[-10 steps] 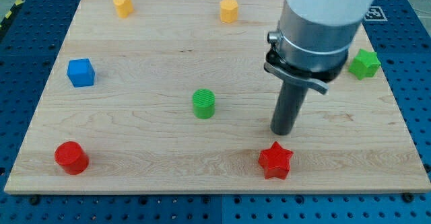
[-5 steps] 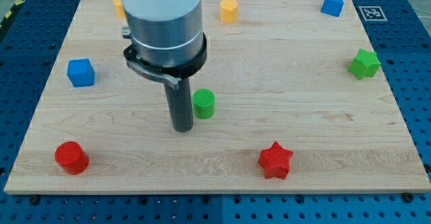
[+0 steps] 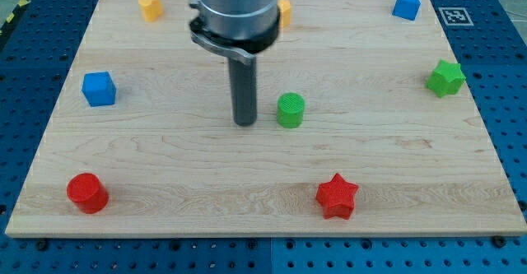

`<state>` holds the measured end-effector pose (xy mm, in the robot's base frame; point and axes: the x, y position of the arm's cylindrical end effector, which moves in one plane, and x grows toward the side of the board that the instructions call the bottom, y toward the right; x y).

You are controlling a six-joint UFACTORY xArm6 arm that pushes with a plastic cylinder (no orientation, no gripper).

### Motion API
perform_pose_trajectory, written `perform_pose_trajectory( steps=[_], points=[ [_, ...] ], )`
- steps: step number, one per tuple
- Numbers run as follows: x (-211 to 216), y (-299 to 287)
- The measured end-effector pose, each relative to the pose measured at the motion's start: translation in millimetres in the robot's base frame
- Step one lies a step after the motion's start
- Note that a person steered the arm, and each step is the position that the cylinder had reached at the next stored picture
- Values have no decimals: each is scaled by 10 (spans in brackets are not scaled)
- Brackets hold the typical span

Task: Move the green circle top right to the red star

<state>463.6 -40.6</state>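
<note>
Green circle [image 3: 291,109] is seen just to the view's right of my tip [image 3: 244,123], near it with a narrow strip of bare wood between them, so contact cannot be confirmed. No pincer is carried by this arm, so nothing can be said to be apart, together or clamped; only a straight dark rod is fitted, and its end is set on the wooden tabletop [image 3: 165,192]. Red star [image 3: 337,196] is found well apart from my tip, toward the view's bottom right, and below and to the right of the green circle. The goal appears only partly met: the circle is judged to sit too far toward the view's top and left of the spot wanted, which lies just up and right of the star. A further push toward the view's right and somewhat downward is judged to be left, stopping short of the star.
</note>
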Motion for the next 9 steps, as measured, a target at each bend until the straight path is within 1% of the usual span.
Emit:
perform_pose_trajectory(
  steps=[1, 2, 4, 5, 6, 7, 8, 9],
  points=[
    [-69, 183],
    [-49, 478],
    [-74, 781],
    [-256, 789],
    [-207, 991],
    [-106, 1044],
    [-97, 1022],
    [-106, 899]
  ],
)
